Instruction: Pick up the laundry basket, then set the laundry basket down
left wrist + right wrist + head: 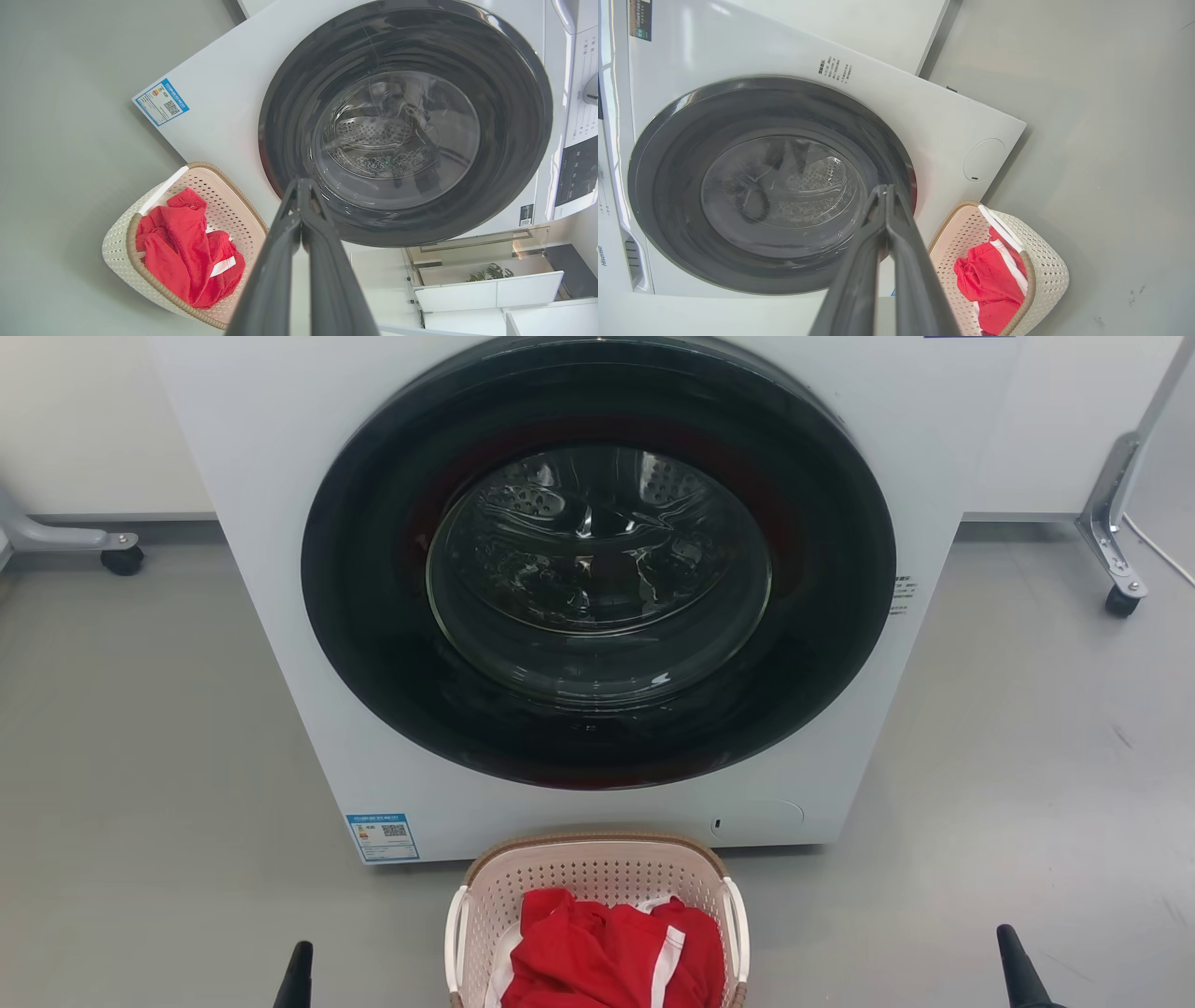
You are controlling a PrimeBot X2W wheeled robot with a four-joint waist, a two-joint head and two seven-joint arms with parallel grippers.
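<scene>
Your laundry basket (pixel 597 877) sits on the floor (pixel 140 756) just in front of the washing machine (pixel 252 569), with a red cloth (pixel 607 961) inside. Your left tool (pixel 301 183) and right tool (pixel 885 189) flank it, clear of it, fingers pressed together on nothing.

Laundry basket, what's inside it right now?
A crumpled red cloth with white trim lies in the laundry basket. The cloth covers the bottom, so anything beneath it can't be seen. The perforated back wall above it is bare.
</scene>
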